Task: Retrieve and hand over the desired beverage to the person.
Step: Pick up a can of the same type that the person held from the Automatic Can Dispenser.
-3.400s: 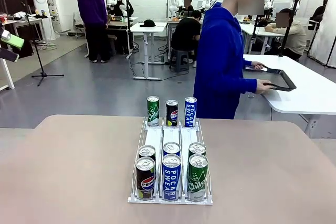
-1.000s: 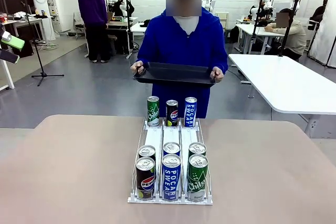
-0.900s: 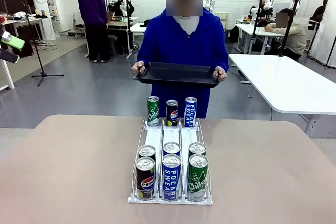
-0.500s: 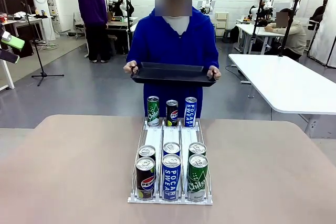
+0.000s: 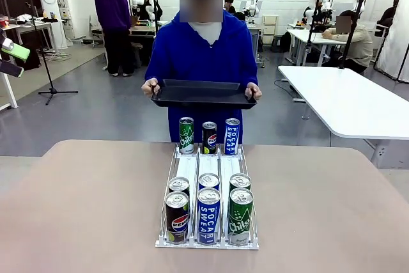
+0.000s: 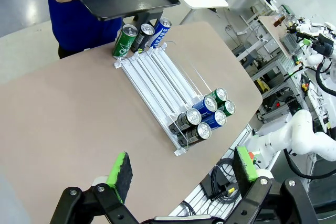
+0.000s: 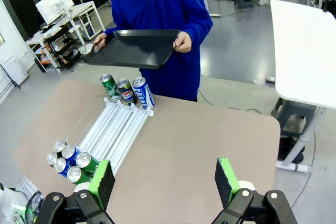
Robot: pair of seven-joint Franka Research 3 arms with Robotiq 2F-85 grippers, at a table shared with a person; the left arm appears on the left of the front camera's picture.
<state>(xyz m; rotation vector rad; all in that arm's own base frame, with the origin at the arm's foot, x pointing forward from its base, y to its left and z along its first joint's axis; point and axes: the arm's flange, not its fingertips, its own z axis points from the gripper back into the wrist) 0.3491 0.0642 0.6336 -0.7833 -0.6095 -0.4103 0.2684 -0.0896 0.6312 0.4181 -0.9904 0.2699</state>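
The person (image 5: 201, 43) in a blue hoodie stands at the table's far edge, holding a black tray (image 5: 203, 94) level with both hands above the far cans. A clear three-lane rack (image 5: 190, 167) lies mid-table. At its far end stand a green Chilsung can (image 5: 186, 135), a Pepsi can (image 5: 209, 137) and a Pocari Sweat can (image 5: 232, 135). At the near end, two rows hold Pepsi (image 5: 177, 217), Pocari Sweat (image 5: 208, 215) and Chilsung (image 5: 240, 216). My left gripper (image 6: 182, 167) hangs open high above the table, off the rack (image 6: 157, 74). My right gripper (image 7: 164, 176) is also open and high, with the tray (image 7: 136, 48) far ahead.
The brown table (image 5: 77, 202) has bare room on both sides of the rack. A white table (image 5: 358, 103) stands behind at the right. Other people work at benches in the background, and a tripod stand (image 5: 51, 62) is at the far left.
The person turned from the white table with the tray, walked to the far edge of my table, and shifted slightly left. The cans and both grippers have not moved.
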